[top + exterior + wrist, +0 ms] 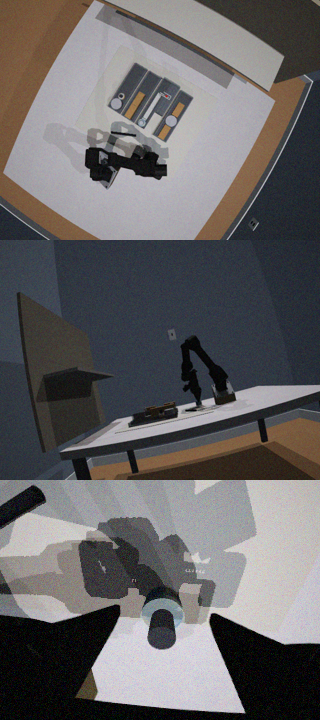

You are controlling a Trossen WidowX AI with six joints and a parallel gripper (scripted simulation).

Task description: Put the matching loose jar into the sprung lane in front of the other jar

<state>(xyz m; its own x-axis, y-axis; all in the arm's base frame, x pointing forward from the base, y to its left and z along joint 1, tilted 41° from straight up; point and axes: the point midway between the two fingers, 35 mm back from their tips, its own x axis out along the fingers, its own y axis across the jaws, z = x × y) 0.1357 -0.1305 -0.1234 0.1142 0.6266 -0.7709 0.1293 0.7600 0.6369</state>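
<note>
The loose jar (162, 614) (198, 403) has a pale blue glassy body and a dark top. It stands upright on the table near the arm's base; the arm hides it in the top view. My gripper (165, 613) is open and points down over the jar, with a fingertip to each side in the wrist view and gaps on both sides. How low the tips are is hard to tell. The jar in the sprung lane (141, 122) is pale blue and round, at the lane's front end. A long white strip (151, 106) runs behind it to a part with a red dot (166, 96).
The four-lane rack (167, 83) (155, 418) also holds orange blocks (134, 105) (178, 109), round pale lids (116, 103) (171, 120) and a small white ring-like item (121, 96). A black bar (123, 133) (190, 410) (22, 506) lies between rack and arm. A shelf (206, 33) overhangs the table's back.
</note>
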